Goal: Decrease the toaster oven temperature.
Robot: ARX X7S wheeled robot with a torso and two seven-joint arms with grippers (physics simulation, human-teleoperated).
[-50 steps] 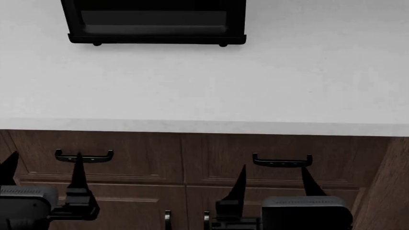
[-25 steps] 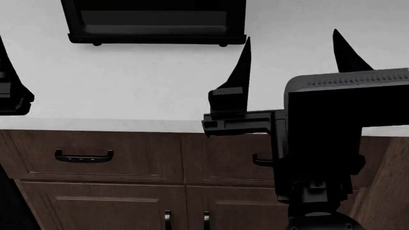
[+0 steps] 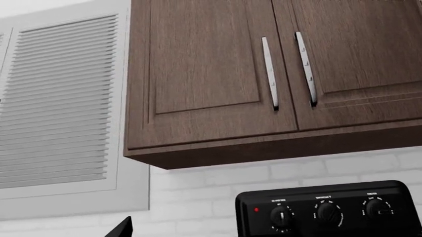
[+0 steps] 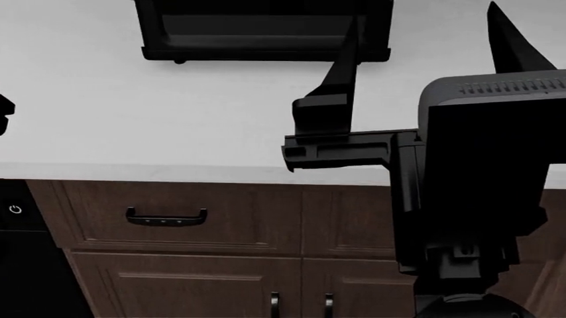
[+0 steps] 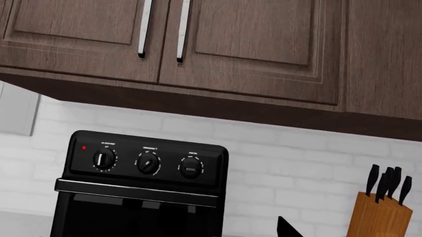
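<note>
since a second ago both arms have risen from down by the drawers, and since half a second ago the head view has slid sideways, so the toaster oven (image 4: pixel 265 30) now sits further right in that frame, at the back of the white counter (image 4: pixel 132 119) against the wall. the right gripper (image 4: pixel 425 53) stands up in front of it with its two pointed fingers spread wide and nothing between them. the left gripper (image 4: pixel 4 109) shows only as a sliver at the head view's edge, and one dark tip in its own wrist view; i cannot tell how far open it is.

the oven looks like a heavy, rigid box on small feet, unlikely to shift under a light touch. the place to take hold is one of its small round dials, which probably turn stiffly and want a firm pinch across the knob.

the head view shows only the oven's lower door and feet. the right wrist view shows what it misses: three dials (image 5: pixel 148 163) in a row along the top panel, a red lamp (image 5: pixel 84 147), the dark wall cabinets (image 5: pixel 250 49) above and a knife block (image 5: pixel 382 207) off to one side. the left wrist view catches the same dial row, cut off low, plus a louvred shutter (image 3: pixel 59 98).
</note>
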